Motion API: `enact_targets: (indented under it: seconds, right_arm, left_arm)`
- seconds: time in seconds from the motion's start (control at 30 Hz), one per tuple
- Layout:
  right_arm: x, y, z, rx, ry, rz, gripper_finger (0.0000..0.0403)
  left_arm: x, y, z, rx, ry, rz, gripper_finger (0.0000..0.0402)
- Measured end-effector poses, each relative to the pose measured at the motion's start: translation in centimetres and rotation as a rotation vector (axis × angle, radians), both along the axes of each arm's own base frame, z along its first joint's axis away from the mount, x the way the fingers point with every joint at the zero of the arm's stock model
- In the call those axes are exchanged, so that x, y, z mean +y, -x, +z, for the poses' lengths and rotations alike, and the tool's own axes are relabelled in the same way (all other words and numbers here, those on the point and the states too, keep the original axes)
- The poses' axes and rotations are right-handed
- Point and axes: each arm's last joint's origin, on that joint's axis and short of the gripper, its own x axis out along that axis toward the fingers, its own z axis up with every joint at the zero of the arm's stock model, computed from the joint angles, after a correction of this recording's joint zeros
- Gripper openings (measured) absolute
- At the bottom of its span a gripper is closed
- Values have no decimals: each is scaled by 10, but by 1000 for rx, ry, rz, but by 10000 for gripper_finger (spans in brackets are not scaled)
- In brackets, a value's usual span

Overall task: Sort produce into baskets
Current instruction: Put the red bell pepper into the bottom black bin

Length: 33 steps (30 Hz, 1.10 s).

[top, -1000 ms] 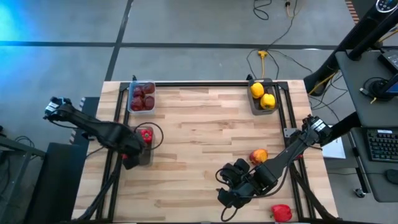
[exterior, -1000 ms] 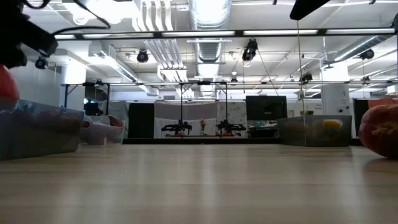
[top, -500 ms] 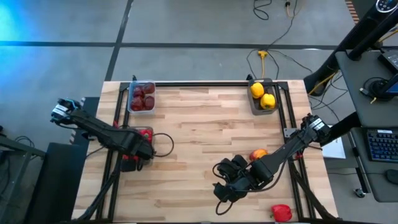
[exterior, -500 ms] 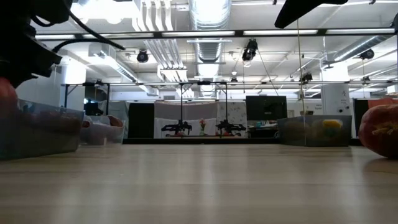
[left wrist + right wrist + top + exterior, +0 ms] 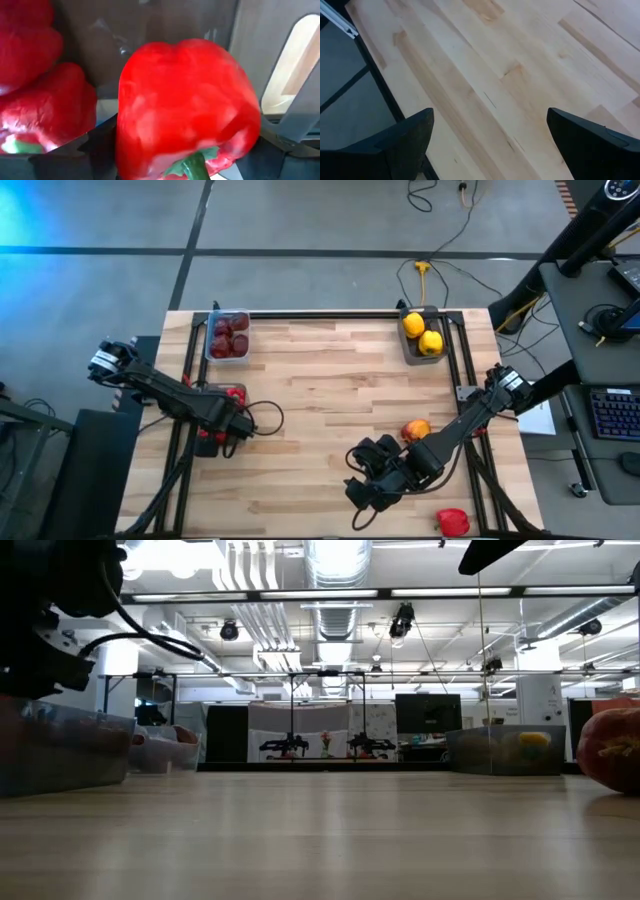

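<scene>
My left gripper (image 5: 228, 423) is over the clear basket (image 5: 60, 745) at the table's left edge, shut on a bright red pepper (image 5: 185, 110). Two more red peppers (image 5: 40, 100) lie in that basket beside it. My right gripper (image 5: 373, 480) hangs open and empty over bare wood near the front edge; its two fingers (image 5: 405, 140) stand wide apart. An orange-red fruit (image 5: 415, 430) lies on the table behind it, and a loose red pepper (image 5: 452, 521) lies at the front right corner. My left gripper pinches the red pepper between its two fingers, one on each side of the pepper's body (image 5: 130, 135). The pepper's green stem (image 5: 192, 165) points back toward the wrist. The pepper is down between the basket's walls; whether it rests on the floor I cannot tell.
A basket of dark maroon pieces (image 5: 228, 337) stands at the far left corner. A basket with yellow pieces (image 5: 422, 335) stands at the far right corner. Black frame rails run along the table's left, right and far edges. The middle of the wooden table (image 5: 330, 390) is bare.
My left gripper has gone down into the left basket and a little toward the table's right, carrying the red pepper, which has dropped out of sight in the low view behind the basket wall.
</scene>
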Motion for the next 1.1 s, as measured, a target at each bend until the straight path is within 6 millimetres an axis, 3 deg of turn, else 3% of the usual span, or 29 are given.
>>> enact_targets:
  seconds: [0.33,0.53,0.87,1.1]
  right_arm:
    - [2,-3,2,-35,-22,6,380]
    - [2,-3,2,-34,-24,2,380]
    - [2,-3,2,-33,-17,15,380]
    - [2,-3,2,-29,-5,30,380]
  left_arm:
    - [5,0,-17,80,33,-4,295]
    - [5,-1,-15,52,33,-7,336]
    - [3,-8,5,39,28,-5,390]
    - [5,-2,32,145,-8,-7,398]
